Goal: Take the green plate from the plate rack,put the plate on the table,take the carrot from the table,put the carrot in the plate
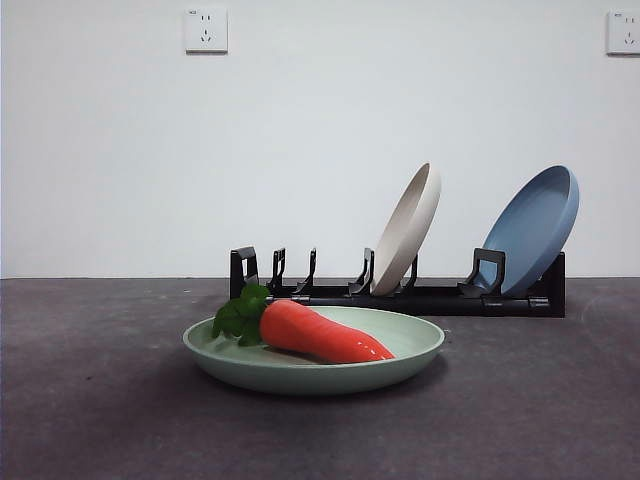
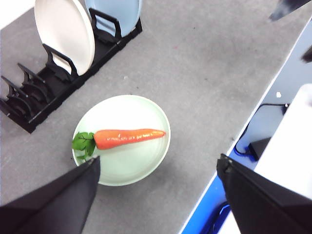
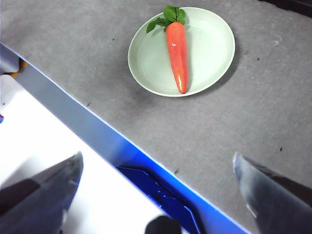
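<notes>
A: near first. pale mint green matte round plate (image 1: 314, 366) lies flat on the dark grey mottled table (image 1: 90, 400), in front of the rack. bright orange toy carrot (image 1: 322, 333) with dark green leafy top lies inside it, leaves left, tip right. task looks done

B: risks?

A: judgement only: carrot is round and tapered, the rim is low. a knock to the plate or table could roll it against the rim or out. its tip sits nearer the rim than its middle does

B: arms?

A: both pulled up high, well apart from the plate. left gripper (image 2: 158, 195) jaws spread wide, nothing between them. right gripper (image 3: 158, 195) the same, spread and empty. a low pass by either could clip the plate, otherwise no threat

B: farther back?

A: long low black pronged plate rack (image 1: 400, 295) just behind the green plate. cream-beige round plate (image 1: 407, 230) leans in a middle slot, blue round plate (image 1: 530, 228) in the right end slot. left slots hold nothing. both lean right, so a jolt to the rack could tip them
</notes>
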